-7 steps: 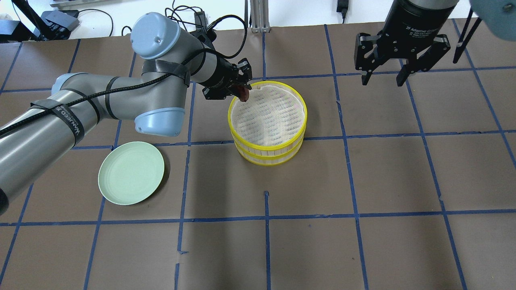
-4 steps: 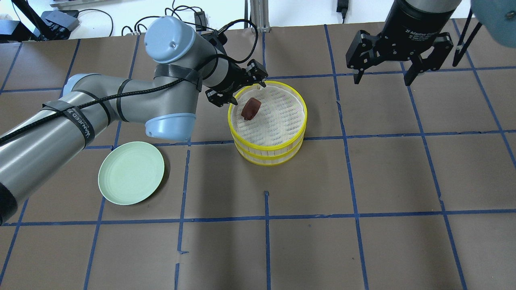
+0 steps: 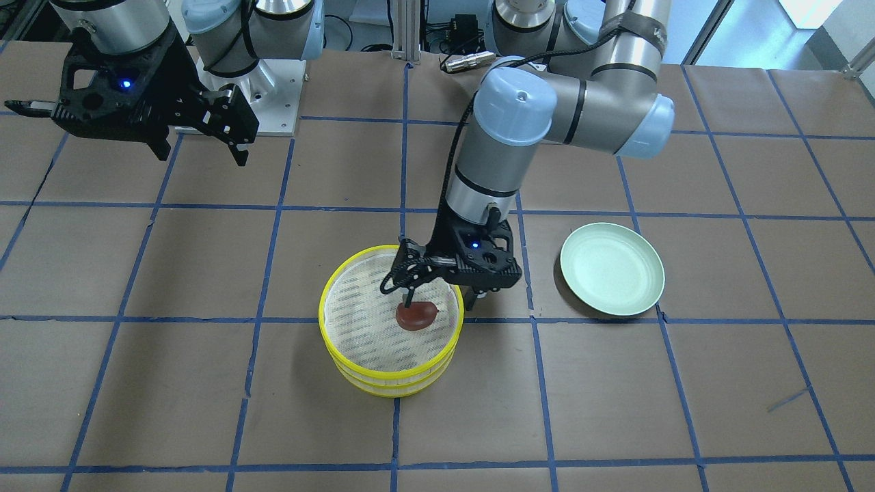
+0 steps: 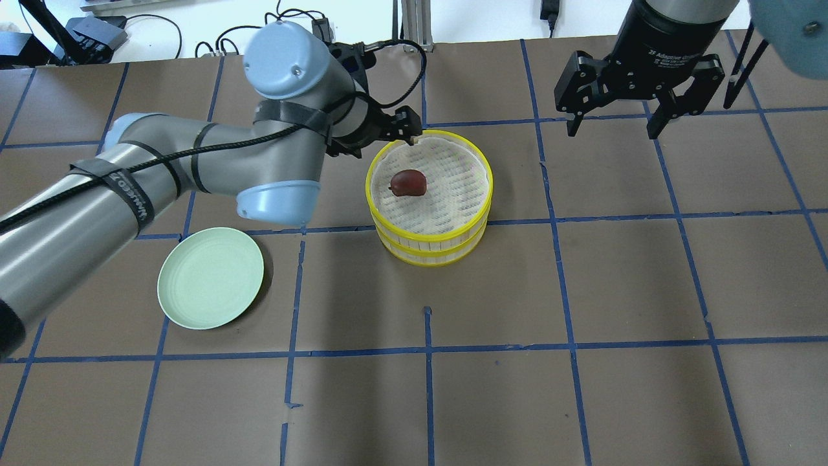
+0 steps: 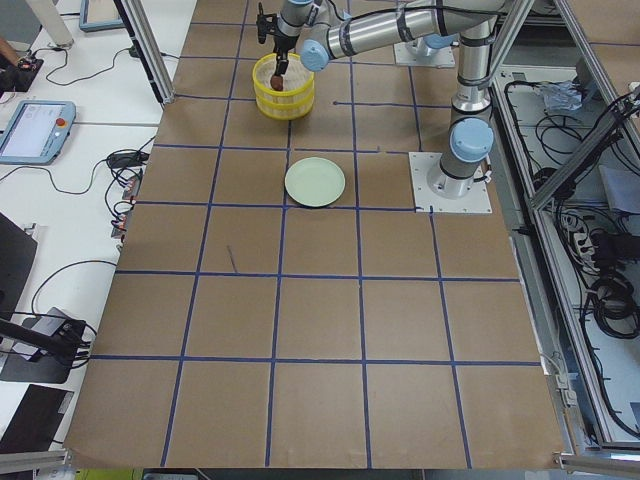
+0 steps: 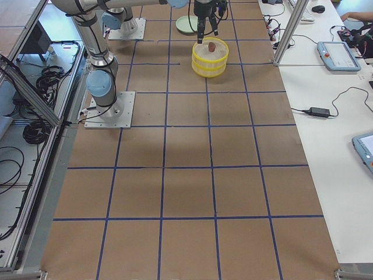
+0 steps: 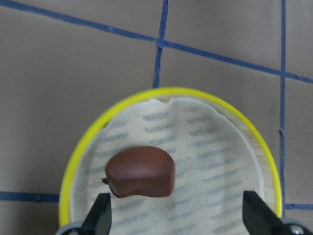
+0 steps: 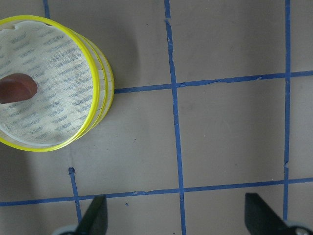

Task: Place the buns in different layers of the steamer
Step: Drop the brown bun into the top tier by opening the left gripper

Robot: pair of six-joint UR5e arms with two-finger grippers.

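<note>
Steamer: stands on the brown, blue-taped table as two stacked trays with yellow rims; serves as the landmark below.

Reddish-brown bun: lies on the pale mesh of the steamer's upper tray, off centre toward the left-arm side, pointed end turned to that rim. Sits free, gripped by nothing.

Left gripper: hangs above the steamer's rim on the plate side, pointing down, jaws spread wide and holding nothing. In the wrist view, shows both fingers at the lower edge, with the bun on the mesh between them.

Right gripper: hovers well apart from the steamer, on the side opposite the plate, jaws wide and empty.

Pale green plate: rests flat on the table near the steamer, on the left-arm side.
</note>
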